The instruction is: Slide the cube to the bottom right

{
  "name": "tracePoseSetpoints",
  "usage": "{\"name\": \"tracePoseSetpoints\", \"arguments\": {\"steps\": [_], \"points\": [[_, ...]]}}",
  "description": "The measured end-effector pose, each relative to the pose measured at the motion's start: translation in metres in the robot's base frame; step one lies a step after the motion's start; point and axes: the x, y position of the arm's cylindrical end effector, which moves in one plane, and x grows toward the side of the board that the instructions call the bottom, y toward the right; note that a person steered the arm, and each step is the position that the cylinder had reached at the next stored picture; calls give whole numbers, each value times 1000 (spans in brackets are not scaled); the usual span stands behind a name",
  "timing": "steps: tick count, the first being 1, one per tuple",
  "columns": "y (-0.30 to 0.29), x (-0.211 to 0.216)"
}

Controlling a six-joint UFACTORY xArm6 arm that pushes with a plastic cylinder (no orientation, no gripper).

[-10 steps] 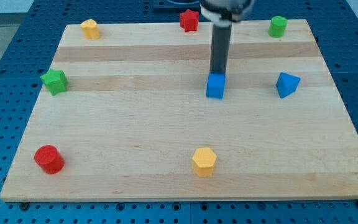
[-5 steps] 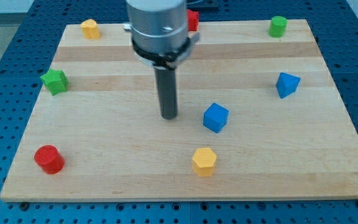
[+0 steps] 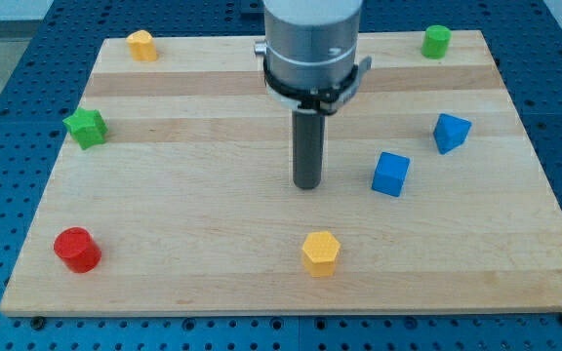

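Note:
The blue cube [image 3: 390,174] sits right of the board's middle, a little tilted. My tip [image 3: 306,185] stands on the board to the cube's left, a clear gap away and not touching it. The rod rises from the tip to the wide grey arm body at the view's top.
A second blue block [image 3: 451,132], an angular shape, lies up and right of the cube. A yellow hexagonal block [image 3: 320,253] lies below my tip. A red cylinder [image 3: 76,250], a green star [image 3: 85,128], a yellow block [image 3: 141,45] and a green cylinder [image 3: 436,41] stand round the wooden board [image 3: 213,292].
The blue cube has slid down from the middle and then to the right. My tip swung from above the cube to its left and followed it rightward. The arm now hides the red block.

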Motion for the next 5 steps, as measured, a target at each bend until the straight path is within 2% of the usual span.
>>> {"name": "tracePoseSetpoints", "arguments": {"steps": [1, 2, 3, 5], "points": [[63, -3], [123, 13], [112, 19], [120, -13]]}}
